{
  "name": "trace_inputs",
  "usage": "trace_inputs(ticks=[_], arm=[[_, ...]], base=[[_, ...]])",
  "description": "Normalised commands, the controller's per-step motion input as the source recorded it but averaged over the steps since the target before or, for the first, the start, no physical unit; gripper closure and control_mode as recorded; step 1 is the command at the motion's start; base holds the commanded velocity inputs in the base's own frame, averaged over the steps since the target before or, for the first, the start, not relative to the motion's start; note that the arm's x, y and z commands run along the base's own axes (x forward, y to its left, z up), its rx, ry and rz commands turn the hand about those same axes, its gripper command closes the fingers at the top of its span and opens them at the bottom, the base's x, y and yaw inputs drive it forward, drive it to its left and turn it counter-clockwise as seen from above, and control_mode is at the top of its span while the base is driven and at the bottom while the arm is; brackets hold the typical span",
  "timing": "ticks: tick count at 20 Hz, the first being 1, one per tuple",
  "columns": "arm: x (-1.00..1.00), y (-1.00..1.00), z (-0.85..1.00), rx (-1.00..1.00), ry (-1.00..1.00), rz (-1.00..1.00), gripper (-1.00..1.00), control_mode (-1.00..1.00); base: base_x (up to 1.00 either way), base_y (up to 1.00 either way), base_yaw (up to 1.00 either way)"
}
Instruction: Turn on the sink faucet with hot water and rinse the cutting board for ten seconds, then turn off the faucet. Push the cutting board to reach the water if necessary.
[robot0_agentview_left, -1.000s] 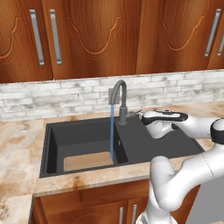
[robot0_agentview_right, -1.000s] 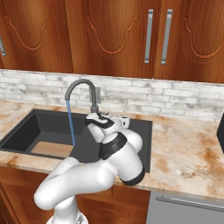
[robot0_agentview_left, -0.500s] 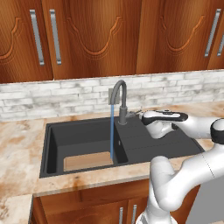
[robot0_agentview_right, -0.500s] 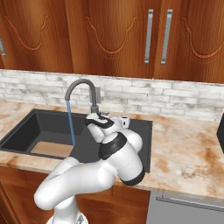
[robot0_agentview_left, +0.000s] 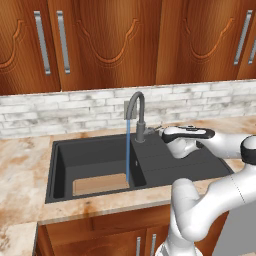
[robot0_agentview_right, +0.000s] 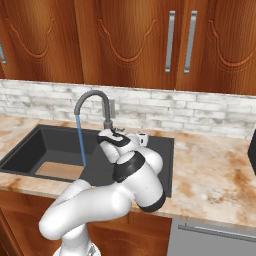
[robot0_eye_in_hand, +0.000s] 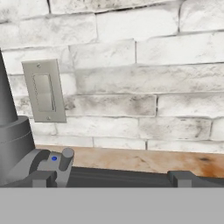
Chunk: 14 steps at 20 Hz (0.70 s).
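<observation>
Dark wood cabinets (robot0_agentview_left: 125, 40) w/ steel handles run across the top, whitish brick backsplash (robot0_agentview_left: 75, 112) under them, mottled tan stone counter (robot0_agentview_left: 22, 165) below. Matte black sink (robot0_agentview_left: 62, 172) is set into the counter: deep basin on the left in the left base view, flat drainboard to its right. White arm reaches over the drainboard from the right in that view, hand level w/ the tap base. Cutting board (robot0_agentview_left: 100, 184), light tan, lies flat on the basin floor at the front, toward the basin's right half. Sink faucet (robot0_agentview_left: 136, 107), dark grey gooseneck, stands at the back edge between basin and drainboard, spout arching over the basin. Water (robot0_agentview_left: 128, 152), thin blue stream, falls straight from the spout and lands at the board's right end. Grey wall plate (robot0_eye_in_hand: 43, 91) sits on the brick just right of the faucet column in the hand view. Gripper (robot0_agentview_left: 162, 131) is right beside the faucet base, fingers apart; the small lever (robot0_eye_in_hand: 65, 158) stands just inside the left finger, contact unclear.
</observation>
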Motion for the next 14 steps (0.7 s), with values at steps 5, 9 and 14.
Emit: trace_inputs(ticks=[5, 9, 14], arm=[[0.0, 0.0, 0.0, 0.0, 0.0, 0.0, -1.0, -1.0], [0.0, 0.0, 0.0, 0.0, 0.0, 0.0, -1.0, -1.0], [0.0, 0.0, 0.0, 0.0, 0.0, 0.0, -1.0, -1.0]], base=[[0.0, 0.0, 0.0], [0.0, 0.0, 0.0], [0.0, 0.0, 0.0]])
